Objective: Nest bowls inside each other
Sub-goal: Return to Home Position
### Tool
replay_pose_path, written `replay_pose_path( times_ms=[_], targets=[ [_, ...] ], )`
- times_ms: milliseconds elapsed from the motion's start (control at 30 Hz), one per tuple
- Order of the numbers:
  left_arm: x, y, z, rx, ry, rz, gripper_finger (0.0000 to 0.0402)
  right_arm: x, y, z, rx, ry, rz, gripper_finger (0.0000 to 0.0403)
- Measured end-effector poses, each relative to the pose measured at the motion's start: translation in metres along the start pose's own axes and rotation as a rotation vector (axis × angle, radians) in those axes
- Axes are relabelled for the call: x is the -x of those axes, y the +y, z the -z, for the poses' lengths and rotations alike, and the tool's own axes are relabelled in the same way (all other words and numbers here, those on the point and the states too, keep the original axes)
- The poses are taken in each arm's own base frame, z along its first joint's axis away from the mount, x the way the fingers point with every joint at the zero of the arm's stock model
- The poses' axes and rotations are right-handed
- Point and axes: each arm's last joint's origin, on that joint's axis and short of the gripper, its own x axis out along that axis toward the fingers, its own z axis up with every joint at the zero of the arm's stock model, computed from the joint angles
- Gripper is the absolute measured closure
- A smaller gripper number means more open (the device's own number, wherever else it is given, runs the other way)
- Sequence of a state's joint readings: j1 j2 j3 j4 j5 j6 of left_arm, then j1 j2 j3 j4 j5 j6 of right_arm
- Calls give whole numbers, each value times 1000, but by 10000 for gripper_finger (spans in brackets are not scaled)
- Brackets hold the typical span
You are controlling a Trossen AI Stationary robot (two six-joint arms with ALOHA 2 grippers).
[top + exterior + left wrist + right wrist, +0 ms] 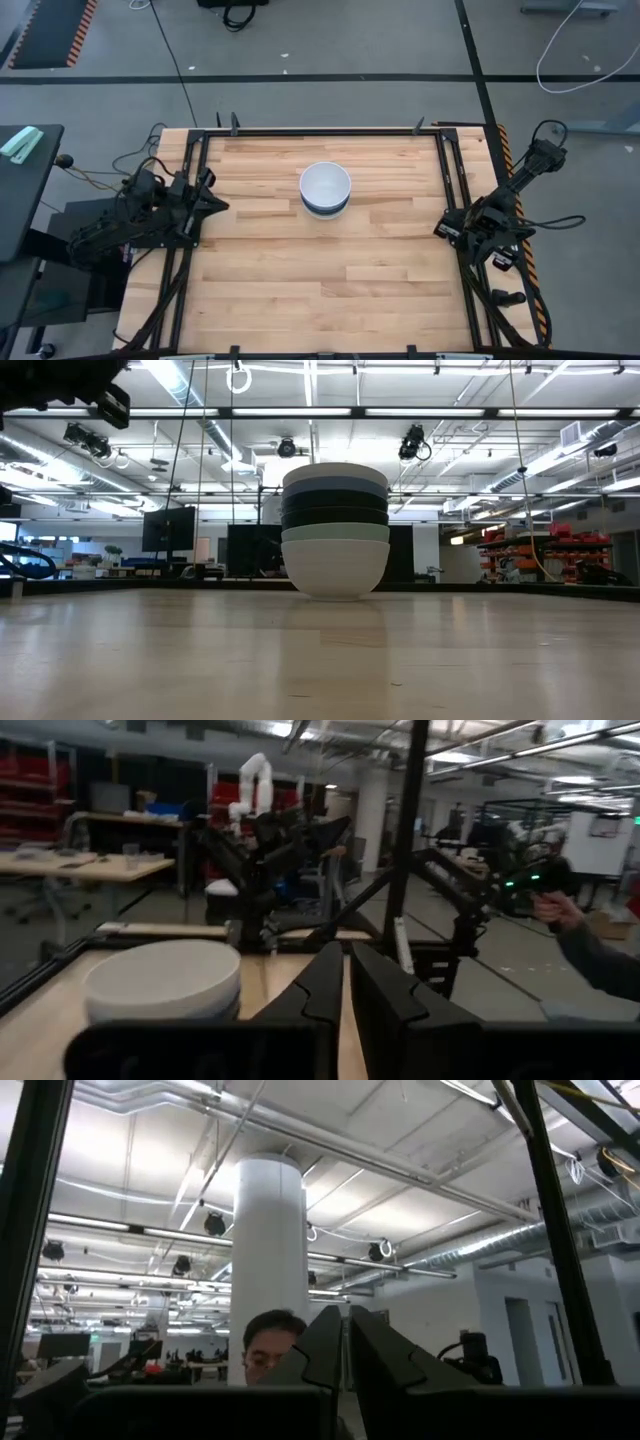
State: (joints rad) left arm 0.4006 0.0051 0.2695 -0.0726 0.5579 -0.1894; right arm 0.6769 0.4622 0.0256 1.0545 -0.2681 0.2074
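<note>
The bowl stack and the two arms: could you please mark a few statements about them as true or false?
1. All the bowls stand in one stack of bowls on the table. True.
2. The top bowl is black. False: the top bowl is white, with a blue rim showing just beneath it.
3. The bottom bowl is white. True.
4. The left gripper is clamped on the stack. False: the left gripper sits shut at the table's left edge, apart from the stack.
5. The right gripper hovers over the stack. False: the right gripper sits shut by the table's right edge.
</note>
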Motion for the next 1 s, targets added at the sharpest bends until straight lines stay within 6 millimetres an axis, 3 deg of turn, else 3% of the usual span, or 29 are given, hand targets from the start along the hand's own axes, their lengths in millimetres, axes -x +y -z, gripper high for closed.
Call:
replay_pose_path(
  times_ms=[1000],
  targets=[
    [1,-2,-11,-59,-107,-13,372,0,1,1,-2,14,-36,370]
  ],
)
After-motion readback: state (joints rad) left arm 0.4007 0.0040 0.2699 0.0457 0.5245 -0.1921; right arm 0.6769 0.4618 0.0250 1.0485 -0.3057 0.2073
